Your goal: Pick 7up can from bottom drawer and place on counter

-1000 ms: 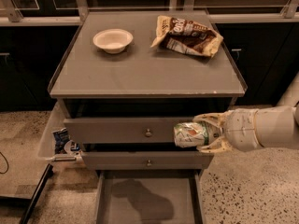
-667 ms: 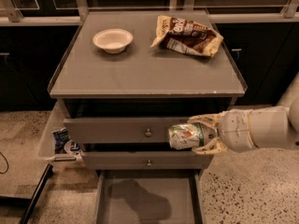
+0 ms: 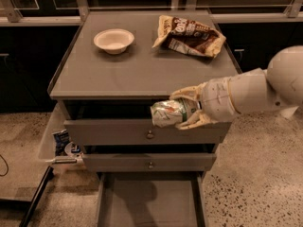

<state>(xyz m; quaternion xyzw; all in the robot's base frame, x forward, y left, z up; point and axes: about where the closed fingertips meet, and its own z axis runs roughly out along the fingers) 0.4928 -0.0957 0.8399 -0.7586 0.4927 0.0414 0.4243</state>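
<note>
One pincer (image 3: 179, 111) tight around the 7up can (image 3: 164, 114), just below the counter (image 3: 142, 74) rim; label illegible.

The light is warm and rather dim, and it falls from above; the counter (image 3: 142, 74) catches most of it, with a soft pale sheen near its middle; the gripper (image 3: 187, 111), closed around the 7up can (image 3: 166, 113) just below the counter's front edge, is bright on its upper side; a dark band lies under that edge; a soft shadow spreads over the bottom drawer (image 3: 177, 202); the background is almost black.
</note>
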